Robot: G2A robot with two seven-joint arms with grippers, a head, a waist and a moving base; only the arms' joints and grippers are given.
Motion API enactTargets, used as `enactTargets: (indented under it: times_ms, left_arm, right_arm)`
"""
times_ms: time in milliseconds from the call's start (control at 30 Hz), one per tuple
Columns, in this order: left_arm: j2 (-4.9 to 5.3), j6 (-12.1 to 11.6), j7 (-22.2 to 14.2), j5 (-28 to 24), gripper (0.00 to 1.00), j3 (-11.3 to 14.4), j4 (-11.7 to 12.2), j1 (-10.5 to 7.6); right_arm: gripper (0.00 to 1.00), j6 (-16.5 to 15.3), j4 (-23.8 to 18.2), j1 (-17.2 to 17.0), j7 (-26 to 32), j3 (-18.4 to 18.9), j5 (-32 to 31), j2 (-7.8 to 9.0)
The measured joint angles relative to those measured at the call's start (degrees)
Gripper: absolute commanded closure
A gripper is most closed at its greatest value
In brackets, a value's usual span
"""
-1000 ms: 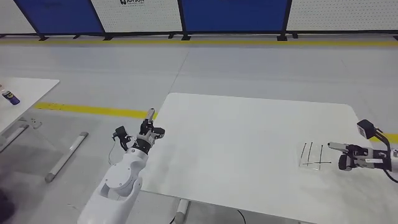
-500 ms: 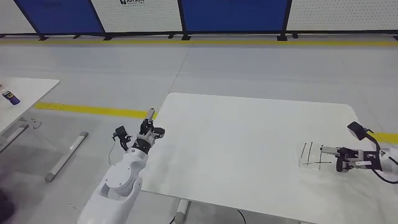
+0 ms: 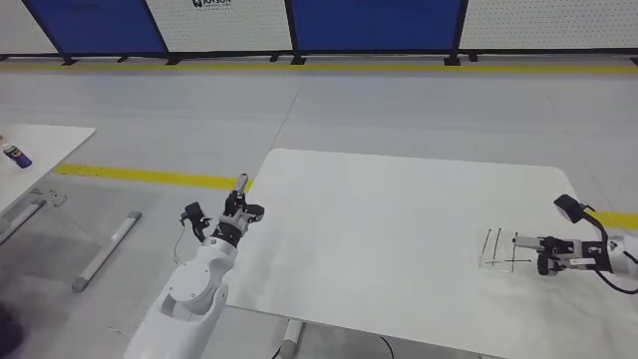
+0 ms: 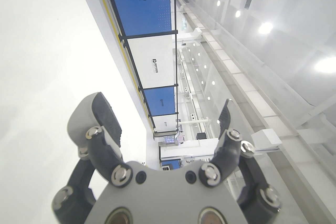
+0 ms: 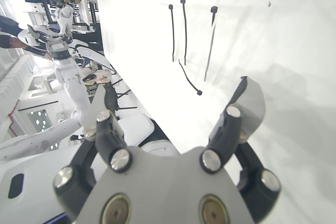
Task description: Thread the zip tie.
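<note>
Several thin black zip ties (image 3: 495,247) lie near the right end of the white table (image 3: 399,219). In the right wrist view three zip ties (image 5: 184,30) lie roughly parallel with their heads away from the gripper. A shorter zip tie (image 5: 189,78) lies slanted closest to it. My right gripper (image 5: 174,89) is open just short of the ties, with nothing between its fingers; in the top view the right gripper (image 3: 522,243) sits right beside them. My left gripper (image 3: 240,185) stands at the table's left edge, and the left gripper (image 4: 164,107) is open and empty.
A second white table (image 3: 45,150) stands off to the left with a small can (image 3: 15,154) on it. Blue and white pegboard panels (image 3: 374,5) line the back of the room. The table's right edge runs well to the right of the ties.
My right gripper has moved only slightly, staying beside the zip ties. The left arm has stayed where it was.
</note>
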Motion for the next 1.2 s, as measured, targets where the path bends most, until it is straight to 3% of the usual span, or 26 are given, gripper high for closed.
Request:
enactTargets:
  times_ms: [167, 200, 267, 433, 767, 1000, 1200]
  left_arm:
    - [0.0, 0.0, 0.0, 0.0, 0.0, 0.0, 0.0, 0.0]
    - [0.0, 0.0, 0.0, 0.0, 0.0, 0.0, 0.0, 0.0]
    - [0.0, 0.0, 0.0, 0.0, 0.0, 0.0, 0.0, 0.0]
    - [0.0, 0.0, 0.0, 0.0, 0.0, 0.0, 0.0, 0.0]
    - [0.0, 0.0, 0.0, 0.0, 0.0, 0.0, 0.0, 0.0]
    - [0.0, 0.0, 0.0, 0.0, 0.0, 0.0, 0.0, 0.0]
    - [0.0, 0.0, 0.0, 0.0, 0.0, 0.0, 0.0, 0.0]
  right_arm:
    - [0.0, 0.5, -0.4, -0.5, -0.4, 0.2, -0.3, 0.07]
    - [0.04, 0.7, -0.5, -0.5, -0.4, 0.3, -0.5, 0.08]
    - [0.31, 0.9, -0.5, -0.6, -0.5, 0.3, -0.6, 0.08]
    - [0.51, 1.4, 0.2, -0.7, -0.6, 0.5, -0.7, 0.06]
    - [0.51, 2.1, 1.6, -0.6, -0.3, 0.9, -1.0, 0.07]
    - [0.6, 2.5, 2.7, -0.2, 0.3, 0.9, -0.7, -0.15]
    - [0.61, 2.5, 4.1, 0.4, 0.9, 0.5, -0.7, -0.56]
